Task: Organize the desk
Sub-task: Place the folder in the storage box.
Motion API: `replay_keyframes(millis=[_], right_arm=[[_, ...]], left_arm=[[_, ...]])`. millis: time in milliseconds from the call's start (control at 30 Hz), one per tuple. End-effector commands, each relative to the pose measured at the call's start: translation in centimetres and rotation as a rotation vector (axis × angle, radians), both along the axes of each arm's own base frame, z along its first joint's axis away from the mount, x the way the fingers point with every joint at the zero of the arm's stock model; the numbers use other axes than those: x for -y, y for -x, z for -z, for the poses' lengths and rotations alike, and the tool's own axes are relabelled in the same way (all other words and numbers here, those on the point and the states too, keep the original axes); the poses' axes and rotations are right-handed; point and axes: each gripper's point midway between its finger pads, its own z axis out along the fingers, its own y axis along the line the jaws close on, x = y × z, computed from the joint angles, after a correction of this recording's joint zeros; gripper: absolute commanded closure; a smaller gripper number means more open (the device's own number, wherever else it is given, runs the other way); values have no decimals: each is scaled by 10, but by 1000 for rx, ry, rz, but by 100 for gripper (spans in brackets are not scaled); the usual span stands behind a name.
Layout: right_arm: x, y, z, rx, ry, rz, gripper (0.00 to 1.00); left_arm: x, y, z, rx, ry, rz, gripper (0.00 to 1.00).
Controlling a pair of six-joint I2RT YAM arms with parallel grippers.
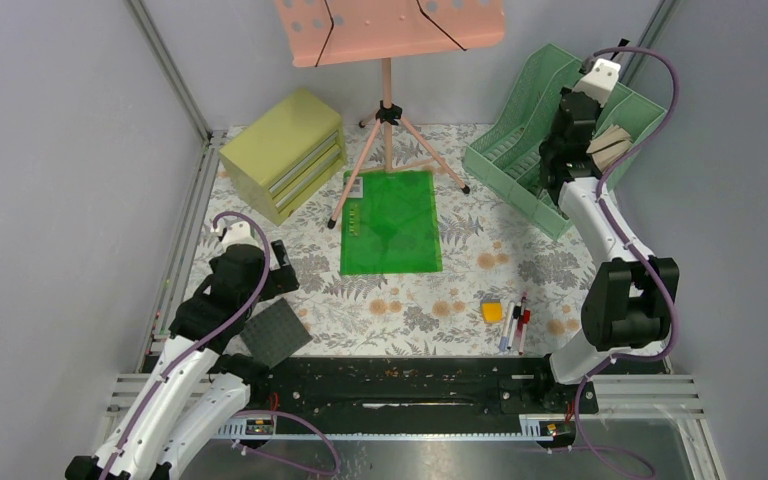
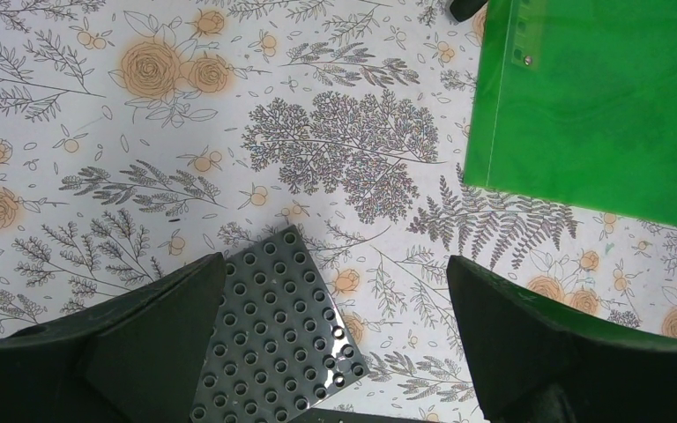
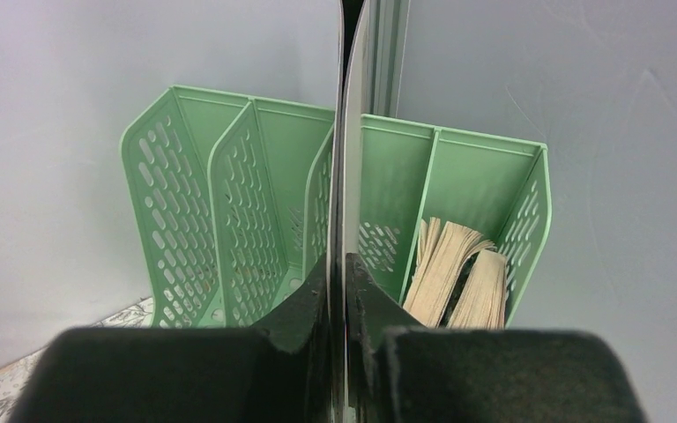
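Floral worktop, 1 o'clock: right claw pinches thin sheet above green rack, keep it vertical over a slot; left claw wide.

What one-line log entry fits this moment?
left gripper: open above grey plate | right gripper: shut on thin flat item, facing file rack | folder, pens: on desk

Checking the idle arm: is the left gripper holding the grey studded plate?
No, the left gripper hangs wide open above the grey studded plate, which lies flat on the desk.
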Motion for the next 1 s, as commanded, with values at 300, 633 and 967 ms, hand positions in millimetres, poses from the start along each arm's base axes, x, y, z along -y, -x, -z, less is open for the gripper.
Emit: replay_keyframes(millis=[300, 633, 967], right_arm=[[0, 5, -68, 203, -42, -2, 100], [5, 0, -40, 204, -5, 27, 100], [4, -1, -19, 191, -17, 23, 100]], left_arm=[[6, -8, -20, 51, 37, 11, 1], [6, -7, -20, 51, 37, 12, 1], [7, -8, -20, 50, 38, 14, 1]])
